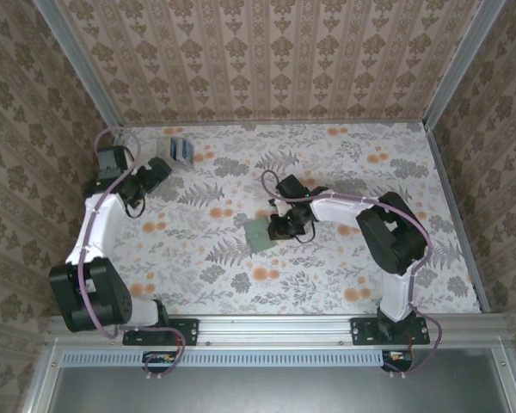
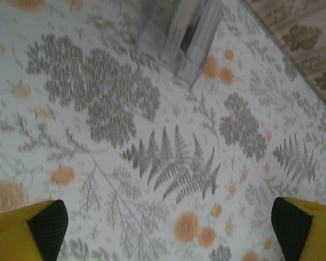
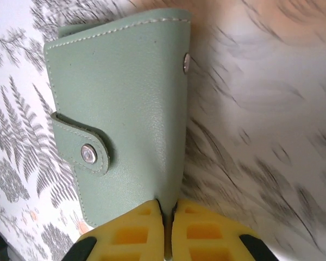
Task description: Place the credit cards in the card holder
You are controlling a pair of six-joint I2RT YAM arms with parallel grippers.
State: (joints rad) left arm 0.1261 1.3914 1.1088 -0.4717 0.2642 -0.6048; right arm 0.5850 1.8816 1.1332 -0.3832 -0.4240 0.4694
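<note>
Nearest to my bases, my right gripper (image 1: 285,228) is out over the middle of the flower-and-fern patterned table (image 1: 353,258), and its yellow fingers (image 3: 133,234) are pressed together, pinching one edge of the small pale green leather card holder (image 3: 125,103). The card holder is folded shut, its strap (image 3: 79,144) wrapped over the front and fastened with a metal snap, and a second metal stud (image 3: 187,62) sits near the opposite edge. From above, the card holder (image 1: 258,234) shows as a tilted green square just left of the right gripper, in the centre of the table.

Farther back on the left, my left gripper (image 1: 159,172) is spread wide with nothing between its black-tipped yellow fingers (image 2: 46,223), and below them lies bare table. Just beyond it, near the far left corner, stands the clear, silvery slotted stand (image 2: 179,32). Blue credit cards (image 1: 181,151) sit upright in it, well apart from the card holder.
</note>
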